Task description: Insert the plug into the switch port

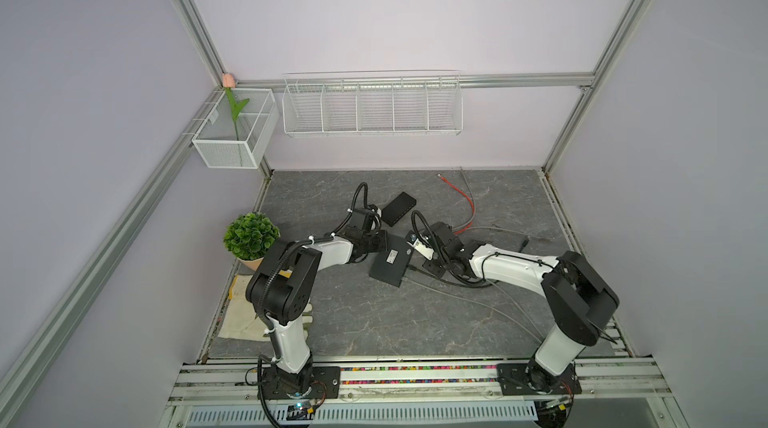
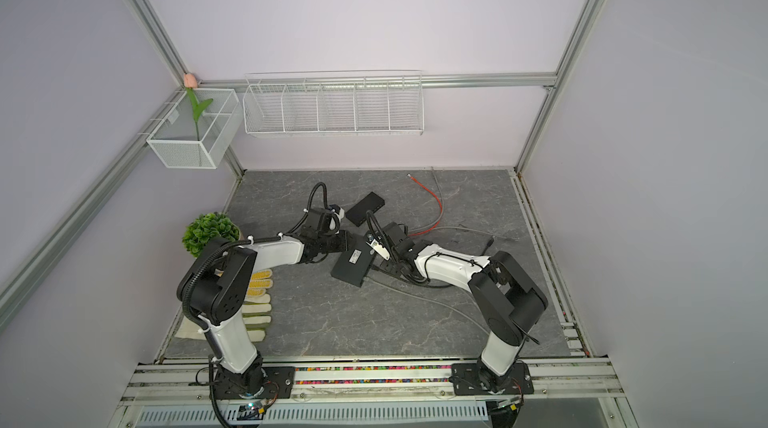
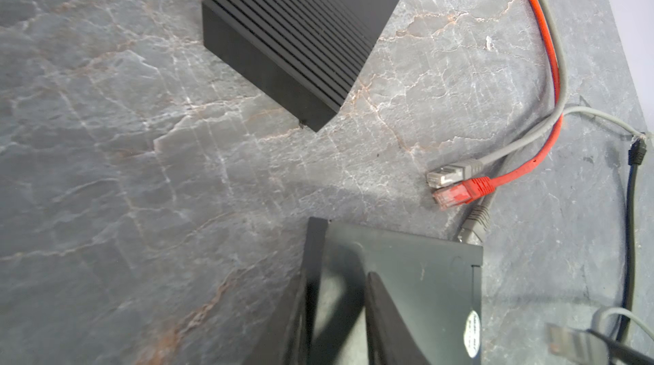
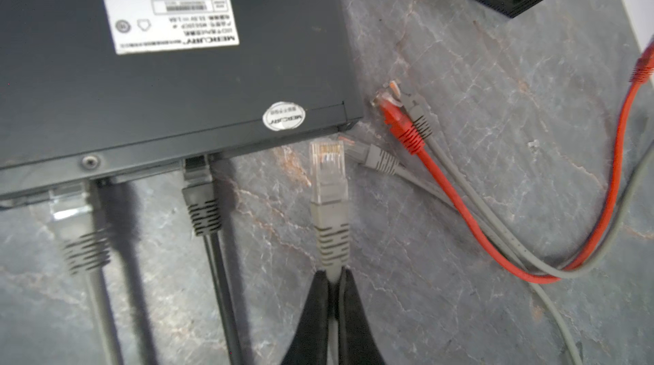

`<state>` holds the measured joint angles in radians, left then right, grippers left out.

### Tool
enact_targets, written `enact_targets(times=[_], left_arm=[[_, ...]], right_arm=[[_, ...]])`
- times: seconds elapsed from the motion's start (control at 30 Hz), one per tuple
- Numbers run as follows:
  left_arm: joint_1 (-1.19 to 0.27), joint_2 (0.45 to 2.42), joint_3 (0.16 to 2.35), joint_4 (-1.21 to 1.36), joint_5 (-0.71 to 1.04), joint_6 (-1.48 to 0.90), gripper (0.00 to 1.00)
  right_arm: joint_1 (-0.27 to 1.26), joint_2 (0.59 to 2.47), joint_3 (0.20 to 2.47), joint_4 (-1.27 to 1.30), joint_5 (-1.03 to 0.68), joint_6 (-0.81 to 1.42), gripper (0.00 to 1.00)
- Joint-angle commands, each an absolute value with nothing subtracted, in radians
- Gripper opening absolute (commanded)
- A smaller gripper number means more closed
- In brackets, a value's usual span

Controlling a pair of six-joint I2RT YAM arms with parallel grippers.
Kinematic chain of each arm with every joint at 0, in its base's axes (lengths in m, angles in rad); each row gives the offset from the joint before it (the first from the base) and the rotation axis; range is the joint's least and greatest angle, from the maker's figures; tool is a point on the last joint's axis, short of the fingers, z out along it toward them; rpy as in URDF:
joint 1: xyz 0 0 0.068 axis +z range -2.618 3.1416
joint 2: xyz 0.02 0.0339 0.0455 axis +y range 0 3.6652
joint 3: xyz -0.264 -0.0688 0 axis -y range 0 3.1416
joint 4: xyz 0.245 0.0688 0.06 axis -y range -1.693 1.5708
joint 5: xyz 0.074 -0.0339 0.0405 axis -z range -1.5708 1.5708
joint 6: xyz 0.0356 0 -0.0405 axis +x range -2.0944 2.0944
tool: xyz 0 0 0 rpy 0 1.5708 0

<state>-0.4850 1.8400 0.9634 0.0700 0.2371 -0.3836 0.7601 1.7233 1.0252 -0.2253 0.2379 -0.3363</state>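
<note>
My right pincer [image 4: 332,283] is clenched on the grey cable [image 4: 333,342] just behind the plug [image 4: 327,165], and my left pincer [image 3: 336,310] grips the switch [image 4: 177,97] by its edge. The plug points at the port face near the switch's corner, close but not in, beside a seated black plug [image 4: 200,196]. What's left, I judge, is lining up with a free port, which I can't clearly see, and pushing home.
</note>
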Motion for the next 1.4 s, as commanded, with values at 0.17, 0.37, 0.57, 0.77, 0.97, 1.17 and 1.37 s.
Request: enact_targets(times=[0.17, 0.37, 0.57, 0.77, 0.97, 1.17, 1.37], left_arm=[[-0.499, 1.864, 0.959, 0.044, 0.271, -0.370, 0.29], [-0.499, 1.866, 0.959, 0.044, 0.272, -0.370, 0.29], [-0.499, 1.870, 0.956, 0.052, 0.278, -0.373, 0.29], [-0.500, 1.875, 0.953, 0.057, 0.284, -0.373, 0.29], [-0.500, 1.883, 0.953, 0.061, 0.284, -0.374, 0.29], [-0.501, 1.884, 0.954, 0.060, 0.282, -0.376, 0.29], [-0.504, 1.888, 0.950, 0.060, 0.288, -0.373, 0.29]], right_arm=[[0.766, 1.784, 1.084, -0.330, 0.161, -0.345, 0.07], [0.773, 1.846, 1.136, -0.357, 0.159, -0.356, 0.07], [0.776, 1.870, 1.155, -0.356, 0.168, -0.361, 0.07], [0.779, 1.878, 1.154, -0.340, 0.178, -0.364, 0.07], [0.801, 1.875, 1.150, -0.334, 0.170, -0.367, 0.07], [0.828, 1.862, 1.137, -0.310, 0.185, -0.368, 0.07], [0.832, 1.887, 1.159, -0.293, 0.229, -0.365, 0.07]])
